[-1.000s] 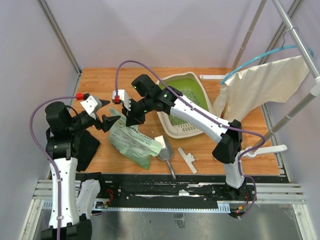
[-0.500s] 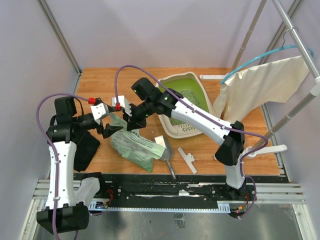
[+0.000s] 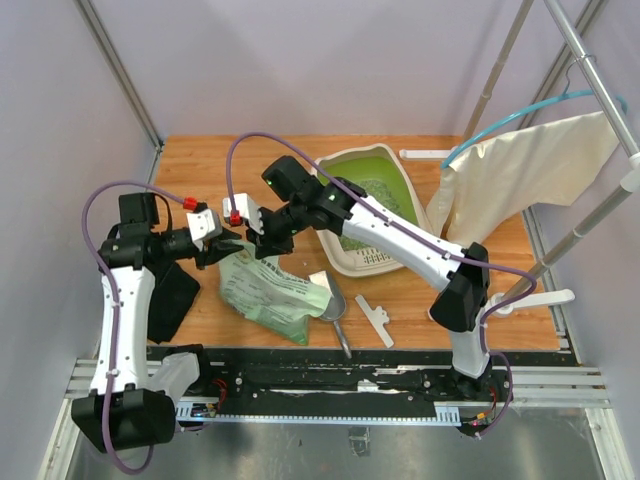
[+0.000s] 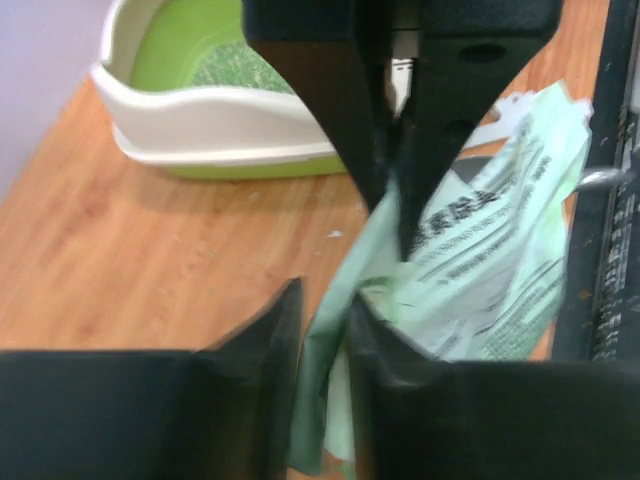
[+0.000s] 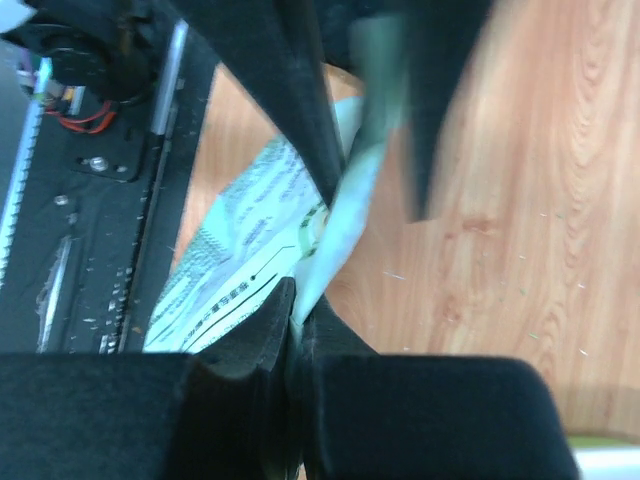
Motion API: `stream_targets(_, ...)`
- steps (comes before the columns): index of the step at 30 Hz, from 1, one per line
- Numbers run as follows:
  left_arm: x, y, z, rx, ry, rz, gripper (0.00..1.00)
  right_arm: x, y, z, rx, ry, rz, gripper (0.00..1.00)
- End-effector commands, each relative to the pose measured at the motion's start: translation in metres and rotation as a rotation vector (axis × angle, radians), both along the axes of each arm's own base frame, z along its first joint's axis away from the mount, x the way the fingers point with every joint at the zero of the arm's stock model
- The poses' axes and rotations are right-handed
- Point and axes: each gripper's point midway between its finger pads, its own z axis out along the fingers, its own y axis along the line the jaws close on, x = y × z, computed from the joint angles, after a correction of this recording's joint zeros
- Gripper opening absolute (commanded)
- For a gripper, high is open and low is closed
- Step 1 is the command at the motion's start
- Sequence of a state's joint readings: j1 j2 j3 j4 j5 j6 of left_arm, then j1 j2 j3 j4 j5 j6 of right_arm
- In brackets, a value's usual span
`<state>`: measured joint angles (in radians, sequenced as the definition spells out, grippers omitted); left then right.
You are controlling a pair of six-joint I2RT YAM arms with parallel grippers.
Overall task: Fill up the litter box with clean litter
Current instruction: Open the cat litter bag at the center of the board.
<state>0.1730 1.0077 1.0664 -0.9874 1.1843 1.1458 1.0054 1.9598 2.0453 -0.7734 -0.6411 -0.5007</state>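
The cream-white litter box with its green inside stands at the back right of the table, its rim also in the left wrist view. A patch of clean litter lies inside it. A light green printed bag slumps on the wood in front of it. My right gripper is shut on the bag's upper edge. My left gripper faces it from the left, its fingers closing on a fold of the same edge.
A silver scoop lies against the bag's right end, with a white clip beside it. A black cloth covers the table's left front. A cream fabric sack hangs from a rack at the right.
My left gripper has come down onto the bag's upper edge and its jaws are closing on it. The right gripper has kept its hold and shifted slightly.
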Motion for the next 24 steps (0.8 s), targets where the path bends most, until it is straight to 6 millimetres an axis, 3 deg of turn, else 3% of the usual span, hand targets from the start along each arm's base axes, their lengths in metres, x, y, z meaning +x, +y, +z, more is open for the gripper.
stream_targets(1, -0.002, 0.0, -0.006, 0.002, -0.02, 0.046, 0.04, 0.002, 0.01, 0.074, 0.205, -0.139, 0.009, 0.01)
stream_targets(5, 0.006, 0.008, -0.008, 0.018, -0.059, 0.123, 0.01, 0.009, 0.009, 0.085, 0.242, -0.156, -0.051, 0.01)
stream_targets(8, 0.012, 0.008, -0.003, 0.0, -0.098, 0.14, 0.0, 0.016, 0.004, 0.094, 0.266, -0.146, -0.132, 0.14)
stream_targets(10, 0.018, 0.009, 0.002, -0.012, -0.148, 0.163, 0.0, 0.021, -0.006, 0.097, 0.267, -0.125, -0.192, 0.33)
stream_targets(11, 0.022, 0.009, 0.006, -0.028, -0.182, 0.173, 0.0, 0.023, -0.013, 0.099, 0.266, -0.113, -0.216, 0.38)
stream_targets(15, 0.023, 0.003, 0.038, -0.11, -0.337, 0.163, 0.0, 0.035, -0.05, 0.095, 0.268, 0.001, -0.331, 0.47)
stream_targets(18, 0.022, 0.0, 0.055, -0.159, -0.385, 0.165, 0.01, 0.037, -0.075, 0.079, 0.256, 0.162, -0.384, 0.55)
stream_targets(20, 0.022, 0.001, 0.059, -0.163, -0.409, 0.17, 0.01, 0.038, -0.087, 0.057, 0.215, 0.219, -0.433, 0.56)
stream_targets(24, 0.016, 0.003, 0.071, -0.193, -0.483, 0.21, 0.0, 0.034, -0.092, 0.022, 0.138, 0.311, -0.486, 0.55)
